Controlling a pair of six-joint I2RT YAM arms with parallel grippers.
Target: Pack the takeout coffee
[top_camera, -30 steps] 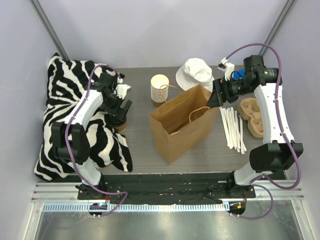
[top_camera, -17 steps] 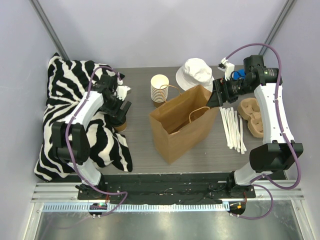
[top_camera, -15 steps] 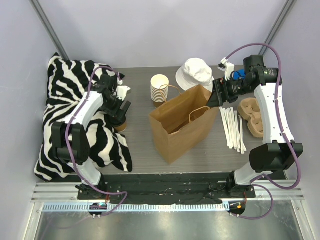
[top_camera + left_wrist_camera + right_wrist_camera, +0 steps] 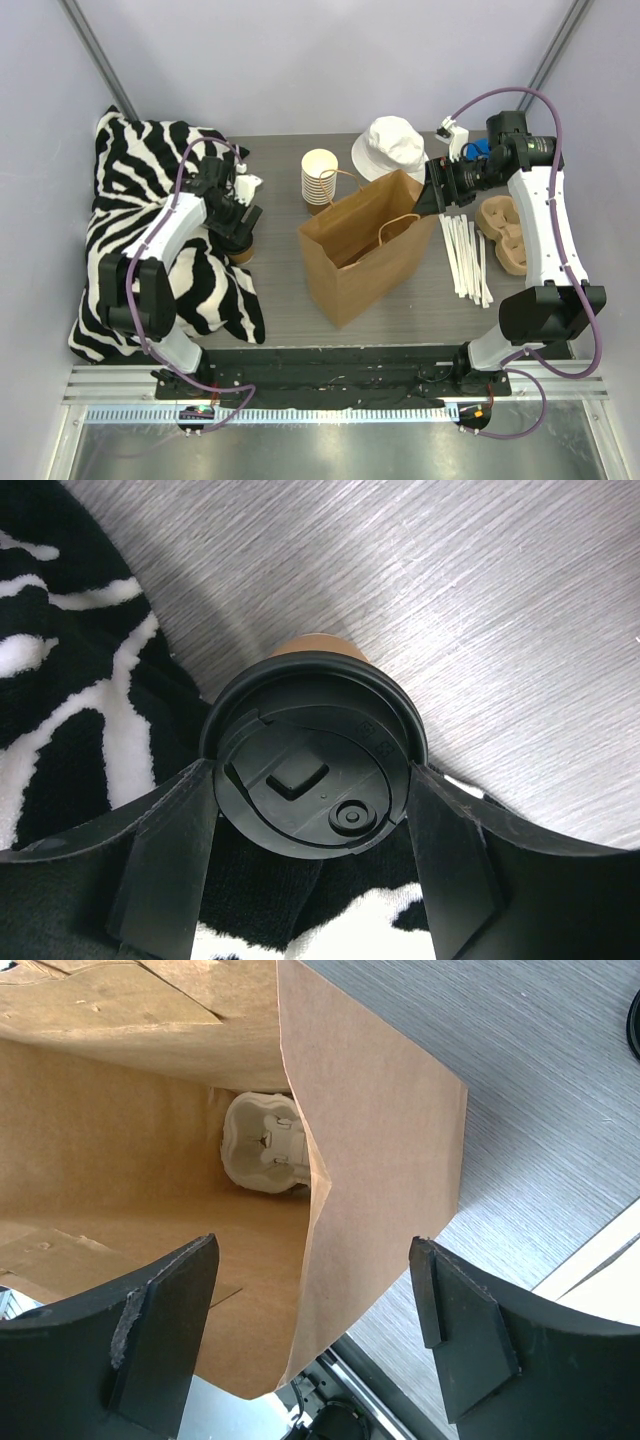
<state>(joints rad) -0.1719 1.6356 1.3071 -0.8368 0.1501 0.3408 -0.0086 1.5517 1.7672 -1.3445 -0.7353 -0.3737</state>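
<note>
Pale lilac walls enclose a grey wood-grain worktop [image 4: 280, 290], with a zebra-striped blanket [image 4: 130, 200] heaped over its left side. At the blanket's inner edge stands the takeout coffee [image 4: 330, 730], a small brown paper cup with a black lid, upright and well apart from the open brown paper bag [image 4: 350, 270] at the centre. The left claw [image 4: 310, 780] is lowered over the cup and has narrowed during the last second. Its two dark fingers [image 4: 170, 850] now sit against opposite sides of the lid's rim with no gap showing, though whether they yet pinch firmly cannot be told. That closing suggests the grasp is just forming, so the cup is not yet lifted and the packing proper has not begun. The right claw [image 4: 312, 1250] has not moved. It hangs wide open at the bag's far right corner, a fold of the bag's wall between its fingers but not clamped. A pale moulded object [image 4: 262, 1145] lies deep inside the bag. Behind the bag are a stack of lidless cups [image 4: 320, 178] and a white bucket hat [image 4: 392, 148]. To its right lie white sticks [image 4: 465, 258] and a pulp cup carrier [image 4: 506, 232].
</note>
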